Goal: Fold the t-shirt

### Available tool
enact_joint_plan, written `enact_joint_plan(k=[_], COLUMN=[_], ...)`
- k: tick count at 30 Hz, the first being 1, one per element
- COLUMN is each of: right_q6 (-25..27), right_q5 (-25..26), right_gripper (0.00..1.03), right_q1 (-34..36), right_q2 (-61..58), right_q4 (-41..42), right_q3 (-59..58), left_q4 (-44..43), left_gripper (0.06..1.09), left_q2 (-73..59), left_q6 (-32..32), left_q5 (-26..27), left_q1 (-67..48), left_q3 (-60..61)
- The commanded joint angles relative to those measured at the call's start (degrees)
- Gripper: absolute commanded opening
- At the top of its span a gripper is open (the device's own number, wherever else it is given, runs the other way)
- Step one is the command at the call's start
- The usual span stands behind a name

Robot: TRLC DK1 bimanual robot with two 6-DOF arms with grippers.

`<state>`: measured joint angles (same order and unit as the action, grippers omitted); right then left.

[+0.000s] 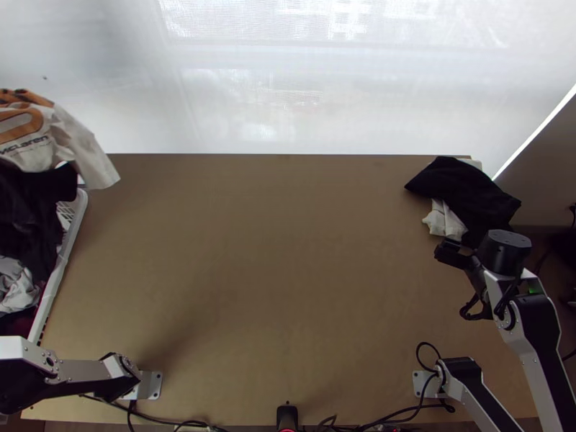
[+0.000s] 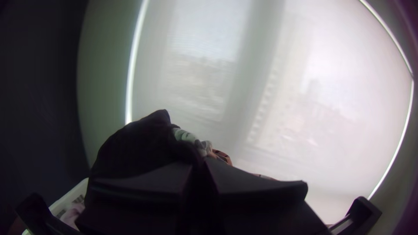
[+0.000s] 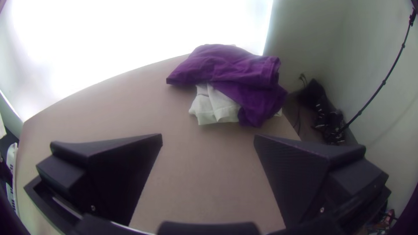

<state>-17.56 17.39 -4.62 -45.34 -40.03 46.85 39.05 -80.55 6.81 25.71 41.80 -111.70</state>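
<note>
Pale blind (image 1: 345,93) lit from behind, running along the far edge of the light wooden table (image 1: 288,273). Cables (image 1: 169,420) trail along the near edge, with a small black device (image 1: 286,417) around its middle.

Clothes sit at both sides. White basket (image 1: 54,288) at the left edge, heaped with dark clothes (image 1: 29,216) plus a bunched grey cloth (image 1: 18,288) toward its near end. T-shirt: I see a white one with orange print (image 1: 72,140), rumpled at the basket's far end, one flap sticking out by the table's far left corner. Can't tell if that's the one to fold.

Far right corner has a dark purple garment (image 1: 461,191), folded into a loose, creased stack, on top of white cloth (image 1: 446,219) that pokes out from under it.

My left arm (image 1: 79,374) reaches out past the left edge. In its wrist view the left gripper (image 2: 198,162) has its fingers brought together in front of bunched dark fabric; can't tell if any is pinched.

My right gripper (image 1: 452,253) is near the purple stack, on its near side. Wrist view has the fingers spread wide, bare table between them, stack beyond the tips and apart from them.
</note>
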Motion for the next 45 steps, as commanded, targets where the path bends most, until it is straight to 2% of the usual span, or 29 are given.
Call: enact_joint_plan(k=[1,8,11,15,24,36,37,38,40,42,45], right_q6=[-0.3,-0.3,-0.3,-0.3,-0.3,-0.7,-0.8,-1.2,-1.6,-1.6,-1.6], right_q5=[-0.1,-0.1,-0.1,-0.1,-0.1,-0.1,-0.1,-0.1,-0.2,-0.2,-0.2], right_gripper=[0.98,0.98,0.98,0.98,0.98,0.98,0.98,0.98,0.98,0.98,0.98], right_q1=[0.8,1.5,1.6,1.8,2.8,4.9,5.1,5.2,5.8,5.9,5.9], right_q2=[0.8,2.0,2.2,2.2,2.6,4.4,4.4,4.5,4.9,5.4,6.2], right_q4=[0.0,-0.5,-0.6,-0.6,-1.2,-2.2,-2.2,-2.2,-2.2,-2.2,-2.5], right_q3=[-0.4,-1.0,-1.1,-1.0,-1.1,-3.1,-3.3,-3.3,-3.6,-4.0,-4.8], left_q4=[6.7,7.9,8.3,8.2,0.2,-6.0,-6.8,-7.0,-6.8,-5.0,-0.5], left_gripper=[0.09,0.09,0.09,0.09,0.09,0.09,0.11,0.23,0.53,0.76,0.94], left_q2=[2.2,5.5,8.0,9.5,8.9,0.5,0.3,0.3,0.3,0.2,0.0], left_q6=[0.8,0.5,-3.3,-3.6,-2.9,-2.5,-2.5,-2.5,-2.6,-2.6,-2.8], left_q5=[0.3,0.1,-0.1,-1.1,-9.9,-10.9,-11.2,-11.3,-11.4,-12.4,-12.7], left_q1=[-21.9,-37.1,-44.6,-53.7,-77.7,-85.0,-85.3,-85.6,-85.6,-84.2,-80.6], left_q3=[-6.0,9.1,17.8,26.9,45.2,55.1,55.5,55.6,55.0,53.0,48.3])
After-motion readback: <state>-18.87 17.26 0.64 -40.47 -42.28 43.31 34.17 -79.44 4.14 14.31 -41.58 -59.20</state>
